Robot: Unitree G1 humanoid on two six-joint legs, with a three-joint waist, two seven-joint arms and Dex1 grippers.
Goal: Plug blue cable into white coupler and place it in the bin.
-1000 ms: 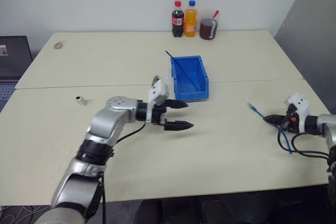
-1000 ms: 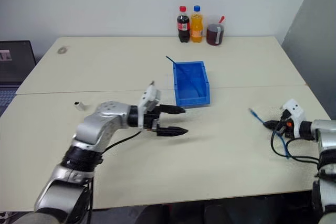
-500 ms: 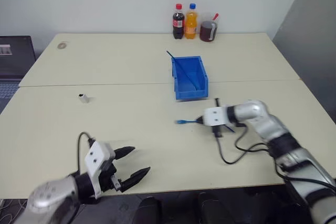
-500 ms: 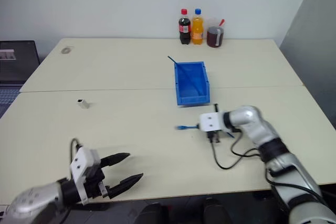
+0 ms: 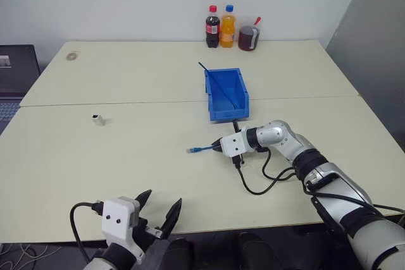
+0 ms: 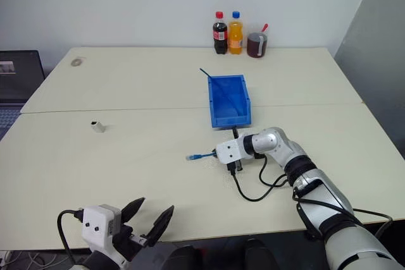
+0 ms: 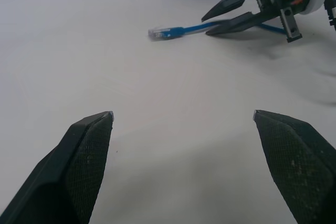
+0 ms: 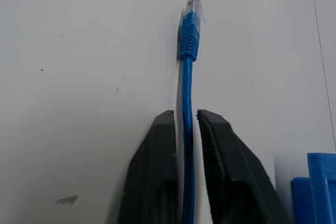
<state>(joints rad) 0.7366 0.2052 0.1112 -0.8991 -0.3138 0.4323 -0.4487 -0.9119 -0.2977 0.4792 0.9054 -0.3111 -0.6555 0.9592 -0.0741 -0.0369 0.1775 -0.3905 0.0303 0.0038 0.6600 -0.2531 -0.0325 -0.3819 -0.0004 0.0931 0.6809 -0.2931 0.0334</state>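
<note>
The blue cable (image 5: 201, 149) lies on the table just in front of the bin (image 5: 242, 100), its clear plug (image 8: 191, 7) pointing towards my left. My right gripper (image 5: 218, 148) is low over the table and straddles the cord. Its fingers (image 8: 158, 150) stand slightly apart, a little wider than the cord, which runs between them. The white coupler (image 5: 97, 119) sits alone far to the left on the table. At the table's near edge my left gripper (image 5: 158, 210) is open and holds nothing; its wrist view shows the cable (image 7: 178, 30) and the right gripper (image 7: 207, 24) ahead.
A dark blue strand (image 5: 212, 74) leans in the bin. Two bottles (image 5: 214, 28) and a dark jug (image 5: 247, 37) stand at the table's far edge. A laptop (image 5: 16, 67) sits off to the left. My right arm's black cable (image 5: 253, 184) loops on the table.
My right gripper carried the blue cable from the table's right side leftward to in front of the bin, and its fingers have eased apart. My left arm pulled back to the near edge.
</note>
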